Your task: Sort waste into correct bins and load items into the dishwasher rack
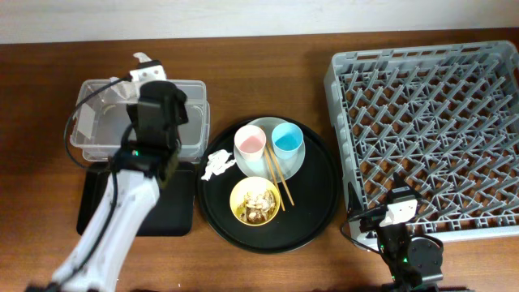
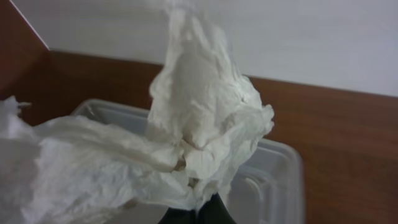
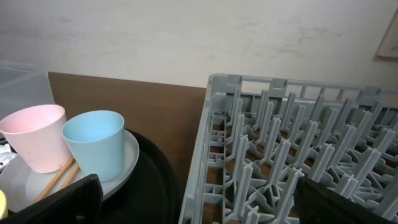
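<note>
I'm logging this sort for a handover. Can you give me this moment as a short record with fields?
left gripper: shut on tissue, above clear box
right gripper: open, empty, by rack's near edge
rack: no dishes in it
plate: on round tray; pink cup and blue cup on it, chopsticks partly on it
bowl: on round tray, scraps inside
second tissue: at round tray's left edge
black tray: next to clear box, partly hidden
</note>
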{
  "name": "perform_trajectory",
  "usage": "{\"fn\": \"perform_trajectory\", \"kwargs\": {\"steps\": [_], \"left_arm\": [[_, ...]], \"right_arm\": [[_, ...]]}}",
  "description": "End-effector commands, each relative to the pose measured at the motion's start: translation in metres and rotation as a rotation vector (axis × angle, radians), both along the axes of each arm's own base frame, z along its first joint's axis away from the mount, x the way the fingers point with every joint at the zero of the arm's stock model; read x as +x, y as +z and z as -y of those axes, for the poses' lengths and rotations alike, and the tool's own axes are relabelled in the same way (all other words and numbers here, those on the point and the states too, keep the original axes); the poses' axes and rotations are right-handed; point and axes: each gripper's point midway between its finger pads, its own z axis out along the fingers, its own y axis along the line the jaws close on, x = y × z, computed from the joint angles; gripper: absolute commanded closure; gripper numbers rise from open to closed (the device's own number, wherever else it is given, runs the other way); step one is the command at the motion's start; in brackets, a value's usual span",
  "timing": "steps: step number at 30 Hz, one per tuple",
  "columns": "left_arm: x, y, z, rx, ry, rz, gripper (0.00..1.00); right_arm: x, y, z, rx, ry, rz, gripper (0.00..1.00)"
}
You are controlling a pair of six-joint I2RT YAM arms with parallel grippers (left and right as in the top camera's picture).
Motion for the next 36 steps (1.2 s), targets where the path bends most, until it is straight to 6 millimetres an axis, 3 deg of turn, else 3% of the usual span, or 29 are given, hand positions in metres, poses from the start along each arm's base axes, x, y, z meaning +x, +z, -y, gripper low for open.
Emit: {"fn": "perform_trajectory", "kwargs": {"steps": [1, 4, 7, 10, 16, 20, 22, 25, 29, 32, 36], "left_arm": [[0.028, -0.049, -0.022, -0.06, -0.008, -0.073, 0.98], [0.041, -0.072, -0.038, -0.093, -0.002, -0.088, 0.81], [0.045, -0.081, -0.047, -0.111, 0.002, -0.093, 0.47], [0.049, -0.073, -0.049, -0.11, 0.004, -0.058, 0.37], [0.038, -0.049, -0.031, -0.147, -0.07, -0.051, 0.38], [-0.012, -0.031, 0.026, -0.305, -0.259, -0.163, 0.39], [-0.05, -0.031, 0.052, -0.394, -0.308, -0.269, 0.43], [-0.107, -0.044, 0.072, -0.396, -0.341, -0.454, 0.51], [-0.155, -0.067, 0.09, -0.356, -0.383, -0.649, 0.64], [-0.164, -0.08, 0.095, -0.271, -0.39, -0.682, 0.65], [-0.154, -0.089, 0.086, -0.115, -0.331, -0.639, 0.65]], "right_arm": [[0.0, -0.002, 0.001, -0.003, -0.004, -0.003, 0.01], [0.0, -0.002, 0.001, -0.003, -0.004, -0.003, 0.01], [0.0, -0.002, 0.001, -0.003, -0.004, -0.003, 0.01], [0.0, -0.002, 0.001, -0.003, -0.004, -0.003, 0.01], [0.0, -0.002, 0.001, -0.003, -0.004, -0.003, 0.01], [0.0, -0.002, 0.001, -0.003, -0.004, -0.003, 0.01], [0.0, -0.002, 0.001, -0.003, -0.004, -0.003, 0.01], [0.0, -0.002, 0.001, -0.003, -0.004, -0.003, 0.01], [0.0, -0.002, 0.001, -0.003, -0.004, -0.003, 0.01], [0.0, -0.002, 0.001, -0.003, -0.004, -0.003, 0.01], [0.0, -0.002, 0.001, -0.003, -0.004, -0.003, 0.01]]}}
